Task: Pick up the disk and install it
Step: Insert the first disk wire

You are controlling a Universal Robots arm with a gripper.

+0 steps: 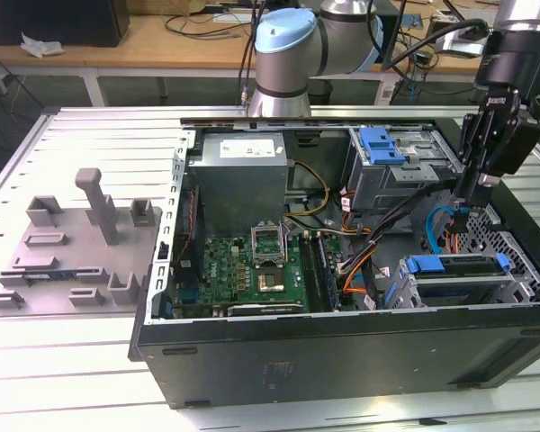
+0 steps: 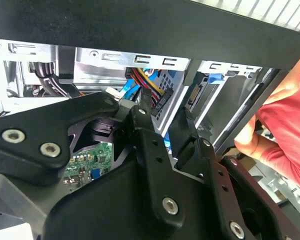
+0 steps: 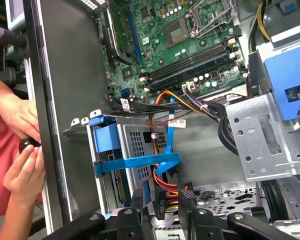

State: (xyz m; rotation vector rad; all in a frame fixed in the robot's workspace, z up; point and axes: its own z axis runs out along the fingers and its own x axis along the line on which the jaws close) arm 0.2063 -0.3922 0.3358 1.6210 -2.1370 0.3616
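Note:
The disk (image 1: 457,266) sits in the lower drive cage at the exterior view's right, inside the open computer case. Its blue carrier bracket edge shows; most of the grey body is hidden by the cage. In the first wrist view the blue bracket (image 3: 109,142) stands at the end of the perforated cage. My gripper (image 1: 459,214) hangs just above and behind that cage, fingers pointing down. Its two black fingers (image 3: 137,201) stand apart over the cable connectors, holding nothing. In the second wrist view the gripper (image 2: 162,117) is partly open in front of the bay.
A blue latch piece (image 1: 382,144) tops the upper metal cage. The motherboard (image 1: 252,265), power supply (image 1: 238,171) and cable bundles (image 3: 190,100) fill the case. A person's hands (image 3: 20,150) are at the case wall (image 3: 65,125). A grey fixture plate (image 1: 72,243) lies at the exterior view's left.

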